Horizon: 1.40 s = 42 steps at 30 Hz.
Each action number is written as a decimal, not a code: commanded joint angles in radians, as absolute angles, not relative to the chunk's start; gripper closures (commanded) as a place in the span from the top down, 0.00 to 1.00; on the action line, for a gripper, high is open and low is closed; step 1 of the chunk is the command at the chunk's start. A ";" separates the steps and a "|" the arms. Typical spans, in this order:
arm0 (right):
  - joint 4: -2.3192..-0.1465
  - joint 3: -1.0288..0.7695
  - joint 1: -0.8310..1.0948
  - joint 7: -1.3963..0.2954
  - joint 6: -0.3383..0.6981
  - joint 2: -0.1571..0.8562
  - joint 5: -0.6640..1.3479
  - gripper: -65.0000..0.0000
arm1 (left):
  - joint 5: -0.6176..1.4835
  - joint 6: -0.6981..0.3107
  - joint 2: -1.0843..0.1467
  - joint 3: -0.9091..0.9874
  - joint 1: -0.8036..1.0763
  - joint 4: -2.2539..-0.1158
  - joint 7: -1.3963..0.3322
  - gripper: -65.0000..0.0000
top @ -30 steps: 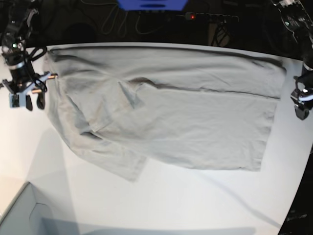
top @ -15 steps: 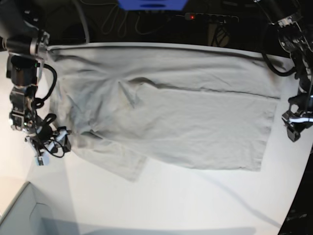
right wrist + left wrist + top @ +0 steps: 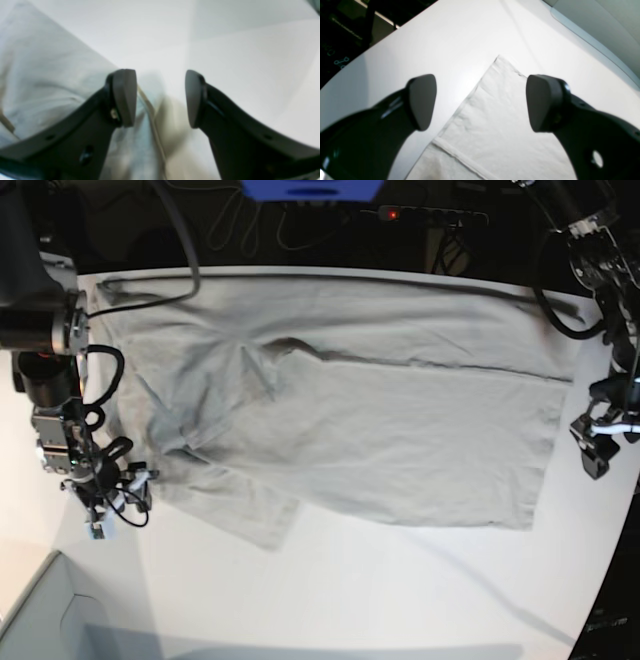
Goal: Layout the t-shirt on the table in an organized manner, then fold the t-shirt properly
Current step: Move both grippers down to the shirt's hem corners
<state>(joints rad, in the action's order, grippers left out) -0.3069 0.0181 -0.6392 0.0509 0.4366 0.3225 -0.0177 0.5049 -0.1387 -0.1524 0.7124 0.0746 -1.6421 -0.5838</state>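
Note:
The light beige-grey t-shirt [image 3: 380,410] lies spread across the white table [image 3: 400,600], with one sleeve [image 3: 240,515] sticking out at the front left. My right gripper [image 3: 125,490] is open at the shirt's left edge, low over the table. In the right wrist view the gripper [image 3: 160,98] straddles the shirt's hem, with cloth [image 3: 50,75] under its left finger. My left gripper [image 3: 592,463] is open just off the shirt's right edge. In the left wrist view the gripper [image 3: 480,102] hovers above a hemmed corner of the shirt [image 3: 495,112].
A pale grey box corner [image 3: 40,620] stands at the front left and also shows in the left wrist view [image 3: 595,27]. The table's curved edge [image 3: 610,580] runs down the right. Cables and a blue object [image 3: 310,188] lie beyond the far edge.
My right gripper has moved down the shirt's left edge from near the far corner to beside the sleeve. My left gripper has shifted slightly toward the shirt's near right corner.

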 commanded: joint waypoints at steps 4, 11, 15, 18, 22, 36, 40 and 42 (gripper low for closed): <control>-0.321 0.041 -0.647 0.077 0.433 0.315 -0.001 0.48 | 0.516 -0.140 -0.168 0.713 0.058 -1.641 -0.561 0.83; -0.274 0.038 -0.602 0.079 0.433 0.300 0.001 0.48 | 0.516 -0.137 -0.219 0.650 0.007 -1.518 -0.561 0.83; -0.285 0.038 -0.591 0.079 0.433 0.300 0.001 0.42 | 0.516 -0.137 -0.265 0.581 -0.079 -1.422 -0.559 0.83; -0.285 0.038 -0.590 0.079 0.433 0.300 0.001 0.25 | 0.516 -0.137 -0.303 0.527 -0.185 -1.274 -0.555 0.83; -0.285 0.038 -0.588 0.071 0.433 0.300 0.001 0.00 | 0.515 -0.140 -0.358 0.401 -0.364 -1.004 -0.553 0.83; -0.282 0.039 -0.584 0.070 0.433 0.303 0.001 0.00 | 0.318 -0.137 -0.351 0.025 -0.699 -0.255 -0.147 0.83; -0.282 0.039 -0.584 0.070 0.433 0.303 0.001 0.00 | 0.321 -0.137 -0.348 0.021 -0.697 -0.203 -0.131 0.83; -0.282 0.039 -0.584 0.070 0.433 0.303 0.001 0.00 | 0.321 -0.137 -0.340 0.024 -0.696 -0.179 -0.128 0.83</control>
<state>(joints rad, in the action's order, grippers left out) -0.2806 0.0395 -0.5701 0.1024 0.4358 0.2939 0.0128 0.3145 -0.1375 -0.3298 0.0227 -0.6651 -0.1699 -0.1242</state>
